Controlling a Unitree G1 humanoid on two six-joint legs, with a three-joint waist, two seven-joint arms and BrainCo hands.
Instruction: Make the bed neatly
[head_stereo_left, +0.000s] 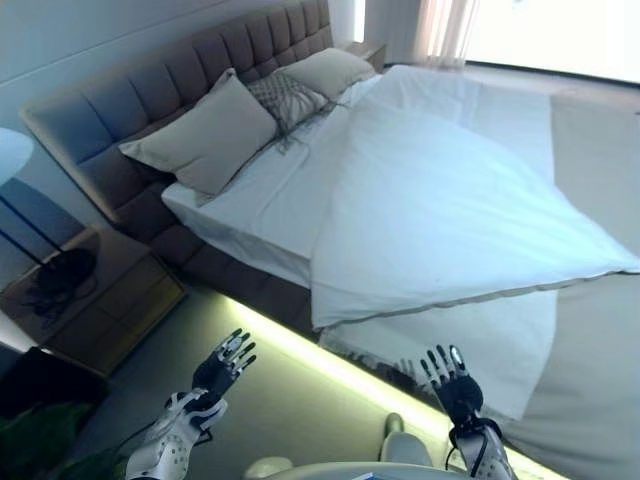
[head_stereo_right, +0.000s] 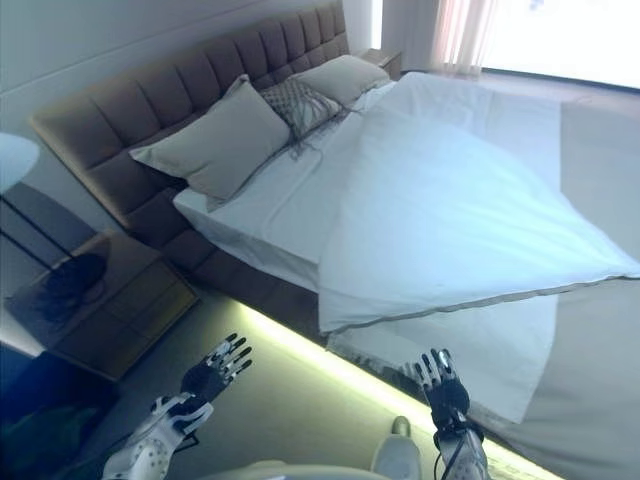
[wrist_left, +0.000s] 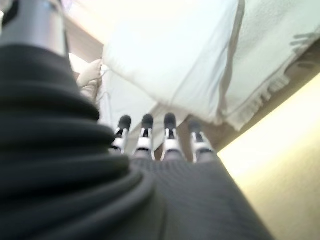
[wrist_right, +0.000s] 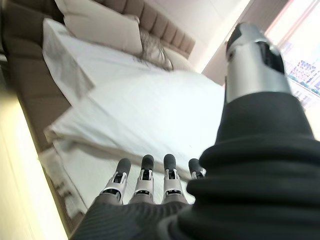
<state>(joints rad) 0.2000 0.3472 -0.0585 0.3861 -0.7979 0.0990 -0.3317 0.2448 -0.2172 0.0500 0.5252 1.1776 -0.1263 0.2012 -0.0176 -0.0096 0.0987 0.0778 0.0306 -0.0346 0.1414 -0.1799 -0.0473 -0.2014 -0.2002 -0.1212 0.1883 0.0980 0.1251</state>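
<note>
Nightstand: a wooden nightstand (head_stereo_left: 110, 300) is seen at the far left, beside the head of the bed, with a dark lamp base (head_stereo_left: 60, 275) standing on it.
Left hand: the left hand (head_stereo_left: 222, 366) is held over the floor (head_stereo_left: 290, 400) beside the bed, its fingers straight and spread, nothing held (the same is shown in its wrist view).
Headboard: a tufted grey-brown headboard (head_stereo_left: 200, 70) is set along the wall.
Pillows: a large beige pillow (head_stereo_left: 205, 135) is leaned against the headboard; a smaller patterned pillow (head_stereo_left: 290, 97) lies just beside it, and a second beige pillow (head_stereo_left: 330, 70) is placed further along.
Sheet: a white sheet (head_stereo_left: 250, 200) is left bare near the pillows.
Duvet: the white duvet (head_stereo_left: 440, 210) is spread over most of the bed, its edge lying askew; one corner is hung over the side of the mattress, above the lit strip (head_stereo_left: 330, 365) under the bed frame.
Right hand: the right hand (head_stereo_left: 450, 380) is raised well to the right of the hanging duvet corner, fingers straight and apart, holding nothing; whether they touch the cloth cannot be told.
</note>
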